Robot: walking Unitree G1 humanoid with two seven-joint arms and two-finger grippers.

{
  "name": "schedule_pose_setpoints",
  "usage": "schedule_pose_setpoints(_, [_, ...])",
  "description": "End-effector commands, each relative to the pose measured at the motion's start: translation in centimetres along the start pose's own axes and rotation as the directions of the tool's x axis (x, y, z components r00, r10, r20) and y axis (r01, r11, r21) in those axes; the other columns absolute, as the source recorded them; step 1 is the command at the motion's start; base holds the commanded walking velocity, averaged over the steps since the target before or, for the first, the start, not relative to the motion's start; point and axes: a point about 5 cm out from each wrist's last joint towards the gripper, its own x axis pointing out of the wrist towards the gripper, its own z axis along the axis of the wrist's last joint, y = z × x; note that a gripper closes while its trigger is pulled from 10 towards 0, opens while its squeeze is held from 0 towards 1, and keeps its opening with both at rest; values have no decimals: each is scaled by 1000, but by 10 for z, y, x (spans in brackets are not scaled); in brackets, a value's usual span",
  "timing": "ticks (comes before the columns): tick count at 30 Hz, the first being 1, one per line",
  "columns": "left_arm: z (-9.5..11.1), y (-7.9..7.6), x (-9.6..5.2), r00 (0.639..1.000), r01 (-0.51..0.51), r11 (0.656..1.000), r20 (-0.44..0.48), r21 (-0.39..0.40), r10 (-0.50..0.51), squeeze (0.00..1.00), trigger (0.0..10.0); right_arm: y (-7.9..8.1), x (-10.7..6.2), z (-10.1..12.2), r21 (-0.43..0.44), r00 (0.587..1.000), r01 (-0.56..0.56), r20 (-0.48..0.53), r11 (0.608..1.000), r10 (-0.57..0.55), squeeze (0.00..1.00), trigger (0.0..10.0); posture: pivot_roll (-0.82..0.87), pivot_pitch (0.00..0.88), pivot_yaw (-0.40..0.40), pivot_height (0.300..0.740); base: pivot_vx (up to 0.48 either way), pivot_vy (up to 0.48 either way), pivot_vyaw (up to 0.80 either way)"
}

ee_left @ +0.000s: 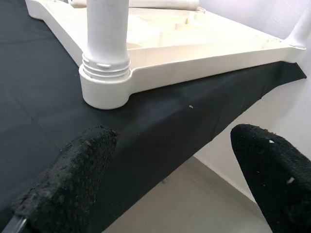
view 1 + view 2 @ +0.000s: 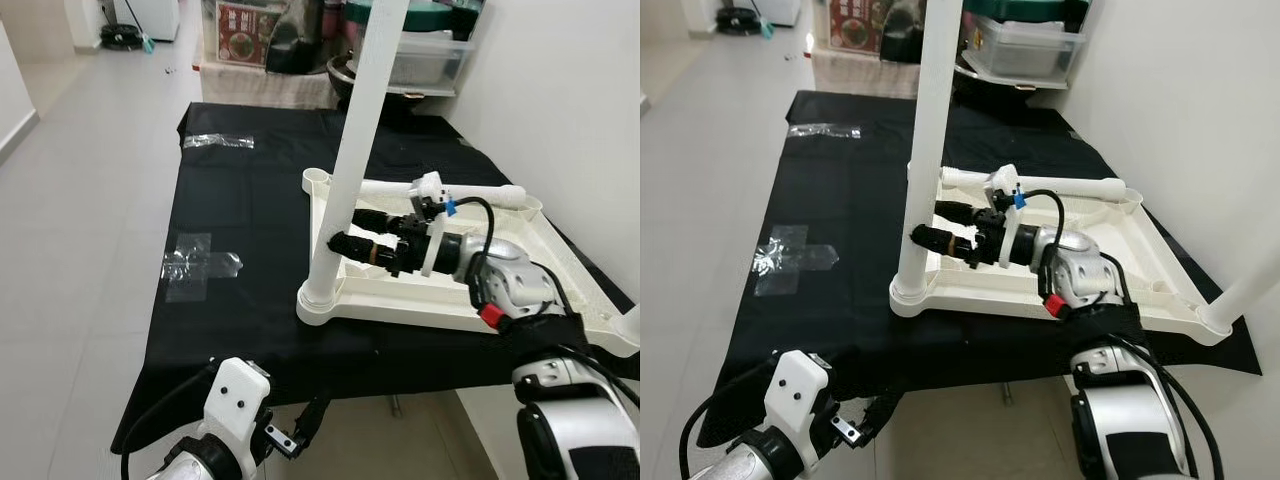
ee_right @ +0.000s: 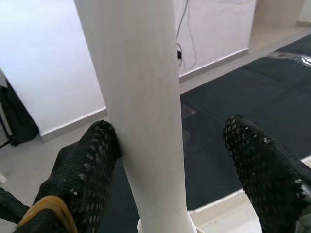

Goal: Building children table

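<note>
I am reaching my right gripper, fingers spread either side of the upright table leg seated in the near-left corner socket of the upturned white tabletop, touching but not yet clamping, and judging I should close squarely before twisting it home, my left gripper hanging open below the near edge.

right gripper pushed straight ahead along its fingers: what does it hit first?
The upright white table leg: it already stands between the open fingers of the right gripper, one finger against it. Beyond looks like black cloth, though depth is unclear.
</note>
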Motion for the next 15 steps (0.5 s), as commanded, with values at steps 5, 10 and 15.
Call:
schedule_pose_setpoints(5, [1, -4, -1, 1000, 12, 1000, -2, 2, -12, 0, 10000, 4, 10, 10, -7, 996, -73, 46, 997, 73, 0, 10000, 126, 131, -161, 740, 0, 0, 0])
schedule_pose_setpoints(10, [1, -5, 0, 1000, 16, 1000, -2, 5, -16, 0, 10000, 10, 25, 9, -9, 992, -114, 48, 993, 114, 0, 10000, 131, 128, -166, 740, 0, 0, 0])
schedule_pose_setpoints(15, [2, -5, 0, 1000, 15, 1000, 0, 6, -15, 0, 10000, 17, 47, 3, -11, 989, -139, 42, 990, 139, 0, 10000, 130, 129, -167, 740, 0, 0, 0])
